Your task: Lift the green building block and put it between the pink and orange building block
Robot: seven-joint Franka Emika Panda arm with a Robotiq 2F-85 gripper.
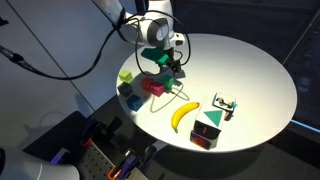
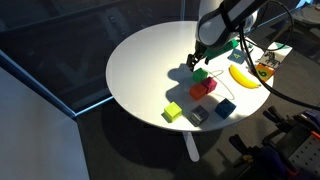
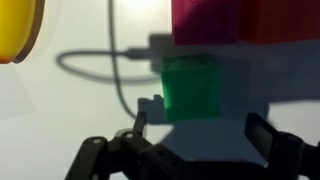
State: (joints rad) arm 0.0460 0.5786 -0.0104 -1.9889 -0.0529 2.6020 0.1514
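The green block (image 3: pixel 190 88) sits on the white table (image 3: pixel 80 110), next to a pink block (image 3: pixel 205 20) with an orange-red block (image 3: pixel 280 18) beside it. My gripper (image 3: pixel 205 132) is open and empty, its fingertips just short of the green block and hovering over it. In both exterior views the gripper (image 1: pixel 168 62) (image 2: pixel 200 60) hangs above the green block (image 1: pixel 151 58) (image 2: pixel 200 73). Its shadow falls mostly on the table beside the blocks.
A banana (image 1: pixel 183 115) (image 2: pixel 243 75) (image 3: pixel 20 30) lies close by. A yellow-green block (image 1: pixel 127 77) (image 2: pixel 172 113), a blue block (image 2: pixel 225 107), a grey block (image 2: pixel 198 117) and a green-and-red toy (image 1: pixel 208 130) stand near the table edge (image 1: pixel 270 120).
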